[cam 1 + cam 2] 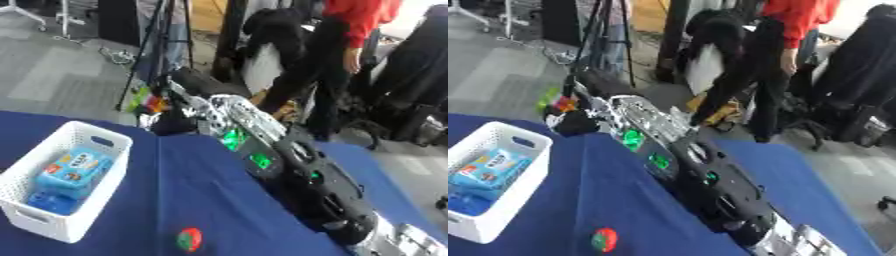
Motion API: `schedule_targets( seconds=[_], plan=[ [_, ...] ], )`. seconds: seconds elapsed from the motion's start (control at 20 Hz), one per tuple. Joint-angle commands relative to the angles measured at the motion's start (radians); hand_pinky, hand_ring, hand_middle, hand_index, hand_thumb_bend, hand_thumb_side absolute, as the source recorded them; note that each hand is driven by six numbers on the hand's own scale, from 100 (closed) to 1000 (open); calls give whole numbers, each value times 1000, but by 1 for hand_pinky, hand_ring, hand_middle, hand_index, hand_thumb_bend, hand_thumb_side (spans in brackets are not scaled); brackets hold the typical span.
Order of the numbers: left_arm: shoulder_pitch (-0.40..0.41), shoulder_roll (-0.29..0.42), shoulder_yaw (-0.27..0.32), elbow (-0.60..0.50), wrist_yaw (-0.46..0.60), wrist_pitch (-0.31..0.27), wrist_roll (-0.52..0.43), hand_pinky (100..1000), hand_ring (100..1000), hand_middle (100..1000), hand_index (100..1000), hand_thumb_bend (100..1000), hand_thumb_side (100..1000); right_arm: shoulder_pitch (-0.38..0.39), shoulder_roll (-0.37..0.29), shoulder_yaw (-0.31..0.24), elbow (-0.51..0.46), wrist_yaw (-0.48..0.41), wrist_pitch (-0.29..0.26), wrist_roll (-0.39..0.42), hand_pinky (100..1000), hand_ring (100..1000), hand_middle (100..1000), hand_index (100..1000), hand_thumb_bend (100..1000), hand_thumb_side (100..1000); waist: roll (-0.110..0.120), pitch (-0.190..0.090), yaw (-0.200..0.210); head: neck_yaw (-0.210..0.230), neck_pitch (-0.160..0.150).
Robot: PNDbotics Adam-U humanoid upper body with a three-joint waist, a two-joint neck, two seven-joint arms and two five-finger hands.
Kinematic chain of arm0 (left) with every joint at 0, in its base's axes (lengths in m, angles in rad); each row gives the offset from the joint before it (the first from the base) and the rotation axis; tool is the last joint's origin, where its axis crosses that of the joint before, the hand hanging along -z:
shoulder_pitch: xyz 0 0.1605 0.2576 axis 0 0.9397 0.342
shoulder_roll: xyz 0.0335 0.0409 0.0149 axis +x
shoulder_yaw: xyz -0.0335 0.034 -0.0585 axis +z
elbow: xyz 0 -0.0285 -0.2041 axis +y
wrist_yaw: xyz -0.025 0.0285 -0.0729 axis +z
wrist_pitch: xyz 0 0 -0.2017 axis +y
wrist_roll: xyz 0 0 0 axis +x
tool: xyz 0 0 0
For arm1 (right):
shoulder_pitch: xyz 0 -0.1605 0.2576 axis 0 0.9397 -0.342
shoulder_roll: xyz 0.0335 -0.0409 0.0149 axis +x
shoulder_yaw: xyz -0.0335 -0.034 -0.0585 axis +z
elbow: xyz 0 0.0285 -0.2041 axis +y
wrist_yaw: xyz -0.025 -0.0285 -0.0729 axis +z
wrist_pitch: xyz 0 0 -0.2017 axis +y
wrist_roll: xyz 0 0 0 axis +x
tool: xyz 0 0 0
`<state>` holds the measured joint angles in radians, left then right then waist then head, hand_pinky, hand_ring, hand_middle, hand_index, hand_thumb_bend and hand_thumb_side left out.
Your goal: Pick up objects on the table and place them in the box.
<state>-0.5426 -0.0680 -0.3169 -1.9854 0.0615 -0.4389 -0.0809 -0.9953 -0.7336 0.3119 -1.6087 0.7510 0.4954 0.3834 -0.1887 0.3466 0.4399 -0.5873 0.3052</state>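
One red-green ball (189, 239) lies on the blue table (210, 190), near the white box (39, 222) holding blue packs (74, 171). Right hand (171, 122) past far edge, grip unreadable.

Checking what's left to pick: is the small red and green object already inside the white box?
No, the red and green object lies on the blue table, to the right of the white box.
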Motion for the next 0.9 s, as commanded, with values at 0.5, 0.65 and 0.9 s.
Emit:
schedule_targets(
  seconds=[0.5,0.65,0.9],
  plan=[
    [-40,20,-11,-15,3,2,-2,938,897,882,872,100,987,-35,-43,-25,-35,-34,17,-43,923,752,315,372,100,519,-23,-5,62,-91,3],
    [-48,21,-15,-15,11,4,-10,939,898,883,872,100,988,-38,-48,-27,-33,-37,19,-53,923,749,314,372,100,519,-31,2,80,-88,-2],
    [-67,19,-16,-15,18,6,-18,939,896,883,872,100,985,-37,-59,-32,-23,-55,13,-82,918,742,311,384,100,518,-37,17,115,-90,-12]
  ],
)
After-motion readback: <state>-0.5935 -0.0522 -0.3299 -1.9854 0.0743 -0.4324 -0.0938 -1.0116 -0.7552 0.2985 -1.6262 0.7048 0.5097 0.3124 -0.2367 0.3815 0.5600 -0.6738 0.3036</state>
